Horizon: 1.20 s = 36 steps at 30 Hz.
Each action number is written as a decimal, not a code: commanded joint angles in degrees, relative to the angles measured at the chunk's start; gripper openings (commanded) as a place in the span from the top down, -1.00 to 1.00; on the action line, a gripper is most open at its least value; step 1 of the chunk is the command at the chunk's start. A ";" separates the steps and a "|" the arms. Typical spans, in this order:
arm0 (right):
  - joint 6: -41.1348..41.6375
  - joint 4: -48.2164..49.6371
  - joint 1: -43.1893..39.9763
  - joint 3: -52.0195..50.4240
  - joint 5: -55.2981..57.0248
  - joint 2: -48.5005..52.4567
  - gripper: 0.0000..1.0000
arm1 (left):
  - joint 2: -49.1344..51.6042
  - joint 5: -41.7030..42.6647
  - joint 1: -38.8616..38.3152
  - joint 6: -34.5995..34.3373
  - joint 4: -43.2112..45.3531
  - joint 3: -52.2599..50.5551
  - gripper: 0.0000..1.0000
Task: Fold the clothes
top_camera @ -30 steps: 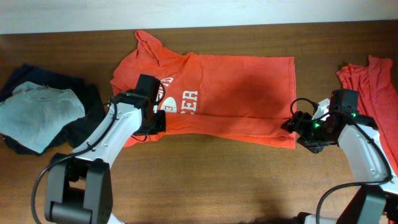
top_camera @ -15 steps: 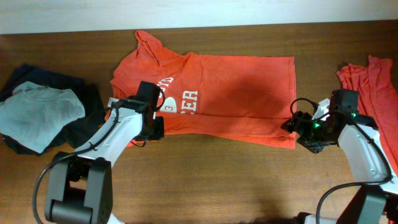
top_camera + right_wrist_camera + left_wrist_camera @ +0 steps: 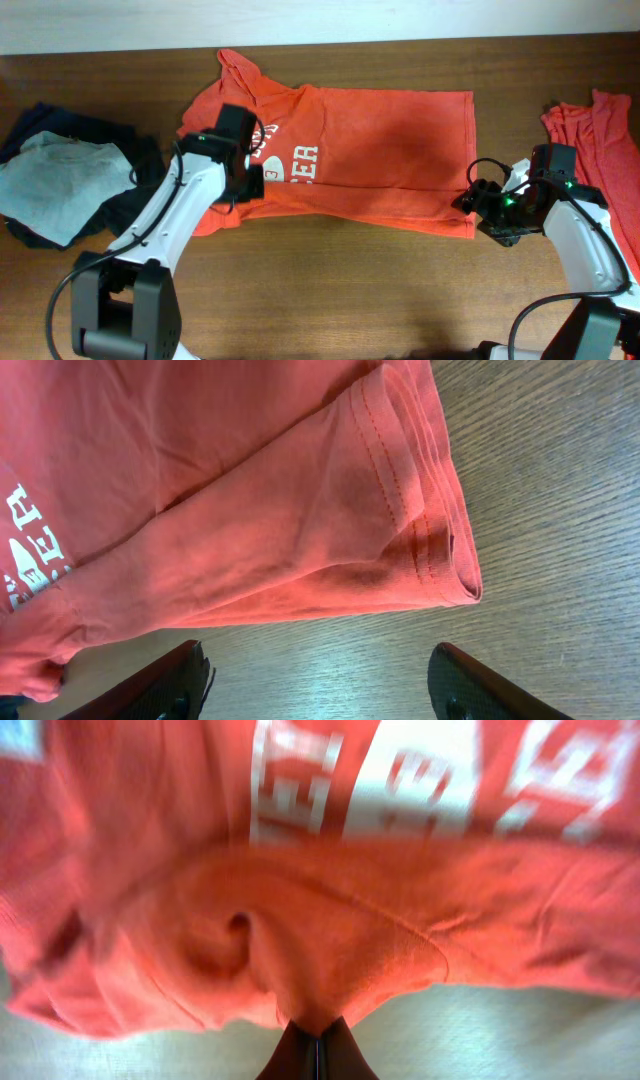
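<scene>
The clothes, an orange-red T-shirt with white lettering, lie spread across the wooden table. My left gripper is over the shirt's lower left part. In the left wrist view its jaws are shut, with a bunched ridge of the shirt's fabric pinched at their tips. My right gripper sits low by the shirt's lower right corner. It is open, with only bare wood between the fingers. The layered hem corner lies just beyond the fingertips, apart from them.
A pale grey-blue tee lies on dark navy garments at the left edge. Another orange-red garment lies at the far right, behind my right arm. A pale strip runs along the table's back edge.
My left gripper dipped toward the front edge, then shifted back over the shirt, and it now pinches a fold of fabric. The right arm has not moved.
</scene>
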 commanded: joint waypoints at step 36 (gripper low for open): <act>-0.66 -0.87 0.26 0.81 0.74 -0.61 -0.50 | 7.32 -9.94 0.02 3.82 3.45 -2.73 0.07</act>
